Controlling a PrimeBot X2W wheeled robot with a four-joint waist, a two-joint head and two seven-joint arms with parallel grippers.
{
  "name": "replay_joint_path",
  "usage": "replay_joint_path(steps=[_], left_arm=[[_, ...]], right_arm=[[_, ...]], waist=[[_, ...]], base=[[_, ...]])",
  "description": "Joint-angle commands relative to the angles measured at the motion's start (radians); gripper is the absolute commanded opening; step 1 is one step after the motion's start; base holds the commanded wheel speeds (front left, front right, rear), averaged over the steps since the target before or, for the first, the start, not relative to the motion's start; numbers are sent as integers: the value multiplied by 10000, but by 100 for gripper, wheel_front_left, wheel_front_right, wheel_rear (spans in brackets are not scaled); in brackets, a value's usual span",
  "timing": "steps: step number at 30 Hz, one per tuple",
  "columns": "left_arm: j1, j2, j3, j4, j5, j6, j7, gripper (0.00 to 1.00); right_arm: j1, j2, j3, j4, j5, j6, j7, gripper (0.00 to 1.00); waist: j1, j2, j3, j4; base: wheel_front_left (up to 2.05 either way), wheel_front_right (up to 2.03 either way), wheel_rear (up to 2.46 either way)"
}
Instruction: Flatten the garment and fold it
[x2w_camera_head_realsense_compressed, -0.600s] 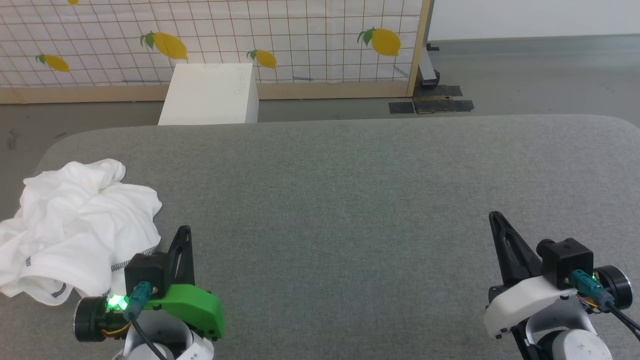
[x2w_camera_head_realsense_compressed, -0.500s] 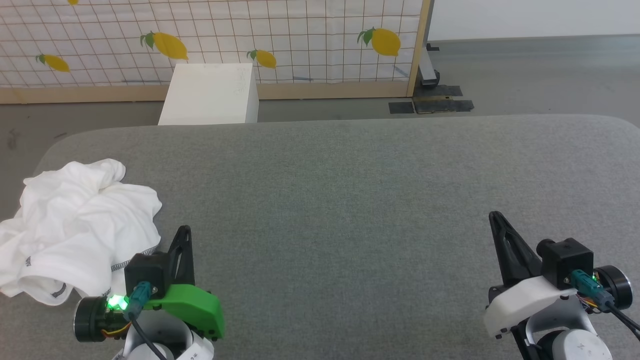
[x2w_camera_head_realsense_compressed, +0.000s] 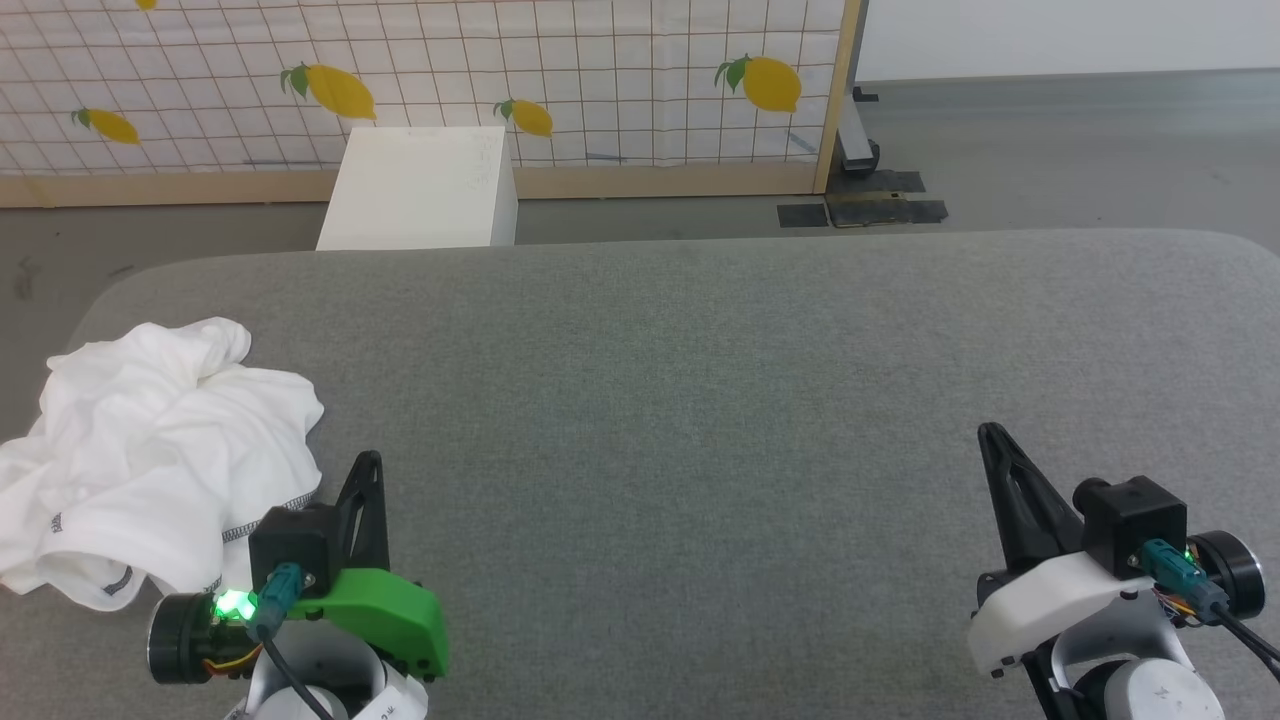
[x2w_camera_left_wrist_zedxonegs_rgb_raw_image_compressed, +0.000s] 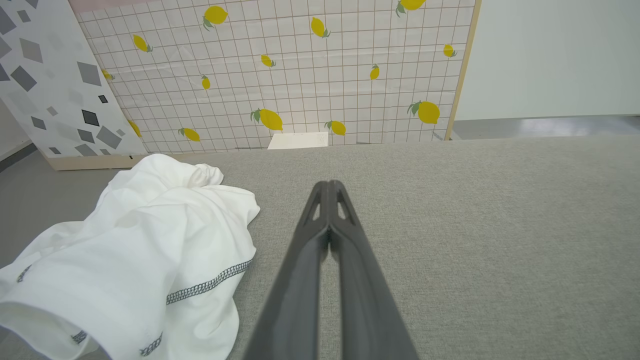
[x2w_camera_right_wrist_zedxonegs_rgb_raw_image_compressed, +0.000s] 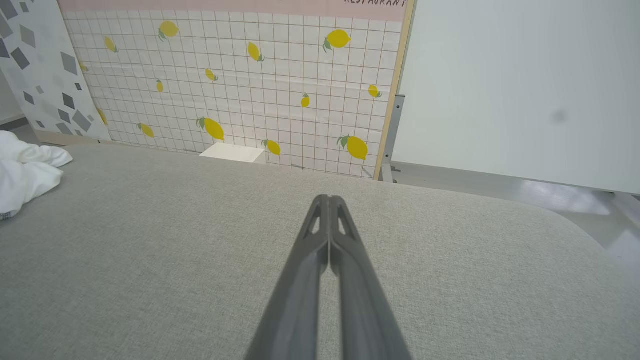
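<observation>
The garment (x2w_camera_head_realsense_compressed: 150, 450), a white T-shirt with dark grey stitching, lies crumpled in a heap at the left end of the grey table (x2w_camera_head_realsense_compressed: 700, 400); part of it hangs over the table's left edge. In the left wrist view the garment (x2w_camera_left_wrist_zedxonegs_rgb_raw_image_compressed: 145, 250) sits just left of my fingers. My left gripper (x2w_camera_head_realsense_compressed: 368, 462) is shut and empty, a little right of the heap near the front edge. My right gripper (x2w_camera_head_realsense_compressed: 990, 432) is shut and empty at the front right, far from the cloth. The garment (x2w_camera_right_wrist_zedxonegs_rgb_raw_image_compressed: 25, 175) shows at the left edge of the right wrist view.
A white rigid box (x2w_camera_head_realsense_compressed: 420, 188) stands on the floor behind the table. A lemon-patterned grid panel (x2w_camera_head_realsense_compressed: 600, 80) with a wooden frame runs along the back. Grey floor lies beyond the table's far and left edges.
</observation>
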Motion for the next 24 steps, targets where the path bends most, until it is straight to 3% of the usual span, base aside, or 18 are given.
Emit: replay_joint_path(steps=[1, 8, 9, 24], left_arm=[[109, -49, 39, -24, 129, -11, 14, 0], [109, -49, 39, -24, 129, -11, 14, 0], [0, 0, 0, 0, 0, 0, 0, 100], [1, -3, -146, 205, -218, 62, -218, 100]], right_arm=[[152, 13, 18, -55, -60, -15, 1, 0], [152, 13, 18, -55, -60, -15, 1, 0], [0, 0, 0, 0, 0, 0, 0, 100], [108, 1, -148, 196, 270, -1, -228, 100]], waist=[[0, 92, 0, 0], [0, 92, 0, 0], [0, 0, 0, 0], [0, 8, -1, -8]], base=[[0, 0, 0], [0, 0, 0], [0, 0, 0], [0, 0, 0]])
